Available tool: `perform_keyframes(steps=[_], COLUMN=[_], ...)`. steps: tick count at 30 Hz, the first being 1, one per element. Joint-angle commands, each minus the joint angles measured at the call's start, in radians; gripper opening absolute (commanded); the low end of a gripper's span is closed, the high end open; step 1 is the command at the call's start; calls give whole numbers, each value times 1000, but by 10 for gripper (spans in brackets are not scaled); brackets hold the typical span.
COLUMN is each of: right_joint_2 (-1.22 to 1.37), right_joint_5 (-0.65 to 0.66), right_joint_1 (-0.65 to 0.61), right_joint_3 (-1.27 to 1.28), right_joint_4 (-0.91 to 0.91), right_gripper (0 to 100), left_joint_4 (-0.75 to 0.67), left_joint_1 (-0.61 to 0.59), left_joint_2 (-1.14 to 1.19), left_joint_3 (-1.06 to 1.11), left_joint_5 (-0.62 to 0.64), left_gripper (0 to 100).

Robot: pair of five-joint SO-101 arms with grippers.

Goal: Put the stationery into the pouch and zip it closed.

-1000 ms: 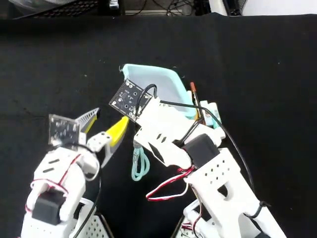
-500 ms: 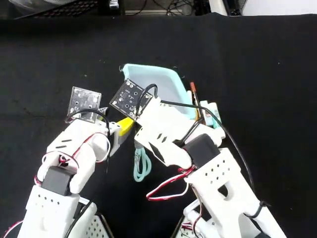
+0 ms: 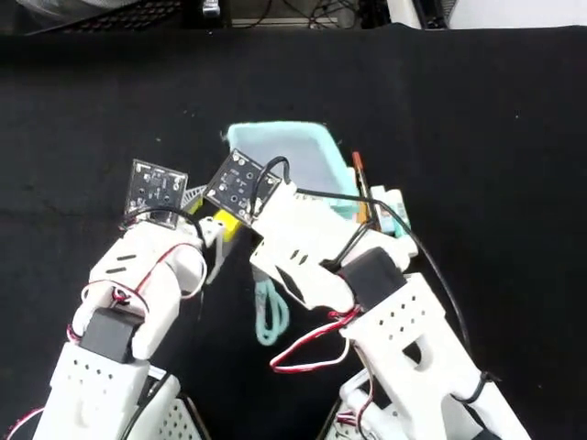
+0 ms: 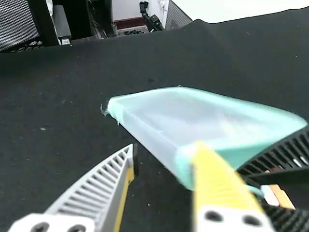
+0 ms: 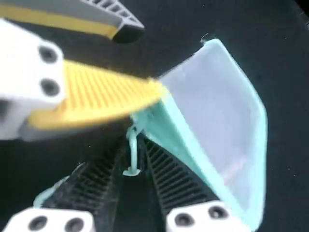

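black table (image 3: 477,137), pouch (image 3: 295,158) between parted left jaws, its cord (image 5: 131,152) in clamped right jaws

pouch (image 3: 293,151) near end hidden, pen (image 3: 360,183) half covered

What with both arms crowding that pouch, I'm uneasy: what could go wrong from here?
1. The left gripper, open around the corner of the pouch, sits right against the right gripper, which appears to pinch the pouch's zipper end. They may collide or tug the pouch loose.
2. A pen lies outside, beside the pouch, so zipping now could leave it out.
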Motion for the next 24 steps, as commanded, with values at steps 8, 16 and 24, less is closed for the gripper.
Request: perform_keyframes(steps=[8, 16, 24], right_joint_2=[-30, -28, -27], right_joint_5=[6, 11, 11], right_joint_1=[8, 8, 6], right_joint_3=[-61, -61, -61], right_joint_4=[0, -6, -28], right_gripper=[12, 12, 12], left_joint_4=[-43, 74, 114], left_joint_1=[1, 10, 4], left_joint_2=[0, -2, 6], left_joint_3=[36, -8, -42], left_joint_5=[2, 5, 3], left_gripper=[251, 257, 258])
